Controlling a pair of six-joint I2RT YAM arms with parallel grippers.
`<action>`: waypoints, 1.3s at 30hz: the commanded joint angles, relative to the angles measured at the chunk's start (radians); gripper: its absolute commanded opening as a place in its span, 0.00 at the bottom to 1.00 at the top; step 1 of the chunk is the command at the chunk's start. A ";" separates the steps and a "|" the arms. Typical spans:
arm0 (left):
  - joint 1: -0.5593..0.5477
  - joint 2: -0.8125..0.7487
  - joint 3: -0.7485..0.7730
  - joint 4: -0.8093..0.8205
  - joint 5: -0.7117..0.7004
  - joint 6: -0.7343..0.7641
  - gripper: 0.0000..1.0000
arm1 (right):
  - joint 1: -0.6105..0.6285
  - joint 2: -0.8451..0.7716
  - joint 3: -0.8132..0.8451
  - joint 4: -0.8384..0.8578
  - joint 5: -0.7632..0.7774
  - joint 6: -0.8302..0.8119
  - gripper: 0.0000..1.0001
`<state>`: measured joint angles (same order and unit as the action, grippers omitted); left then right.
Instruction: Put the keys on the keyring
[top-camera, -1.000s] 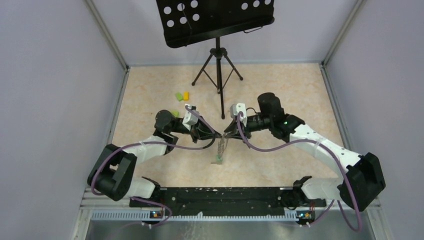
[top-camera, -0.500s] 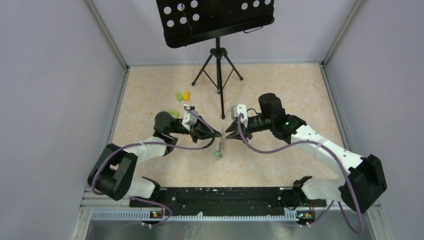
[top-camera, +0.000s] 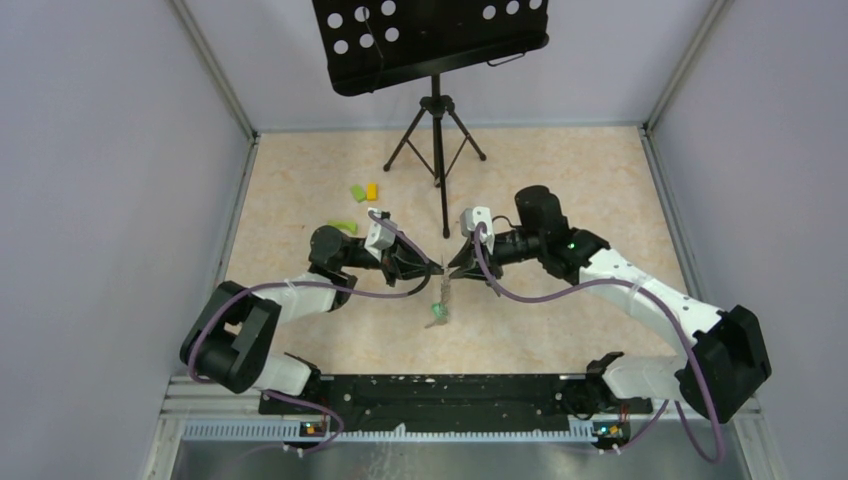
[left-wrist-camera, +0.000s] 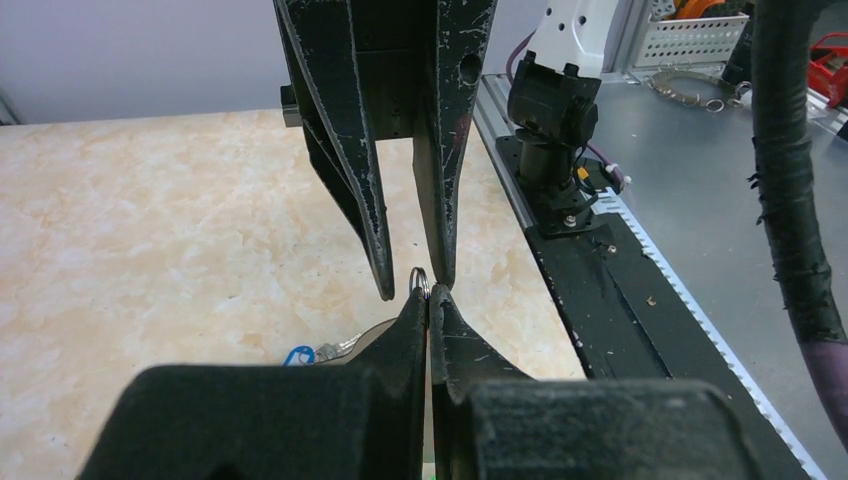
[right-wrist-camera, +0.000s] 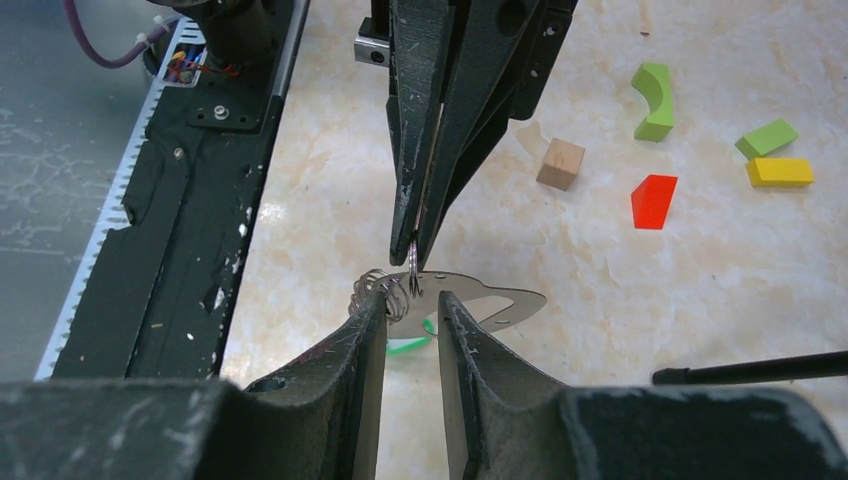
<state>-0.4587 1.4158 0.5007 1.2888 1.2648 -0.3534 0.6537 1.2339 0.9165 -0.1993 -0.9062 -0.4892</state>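
Left hand: clamped shut, pinching the keyring at its fingertips.
Keyring: held in the air between the two hands, above the surface.
Keys: dangling under the keyring, green tag showing.
Right hand: partly open, fingers flanking the keyring.

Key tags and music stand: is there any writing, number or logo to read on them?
None readable.
The blue key tag and green key tag are mostly hidden and show no writing.
The music stand bears only round holes.
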 joint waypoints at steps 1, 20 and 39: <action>0.004 0.006 0.004 0.074 -0.017 -0.022 0.00 | 0.017 0.012 0.024 0.046 -0.040 0.003 0.24; 0.004 0.028 0.000 0.096 -0.009 -0.027 0.00 | 0.023 0.024 0.031 0.076 -0.021 0.041 0.00; 0.010 -0.060 0.121 -0.458 -0.037 0.515 0.62 | 0.144 0.131 0.356 -0.409 0.457 -0.111 0.00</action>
<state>-0.4496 1.3830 0.5842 0.9226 1.2415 0.0231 0.7704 1.3479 1.1847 -0.5194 -0.5663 -0.5671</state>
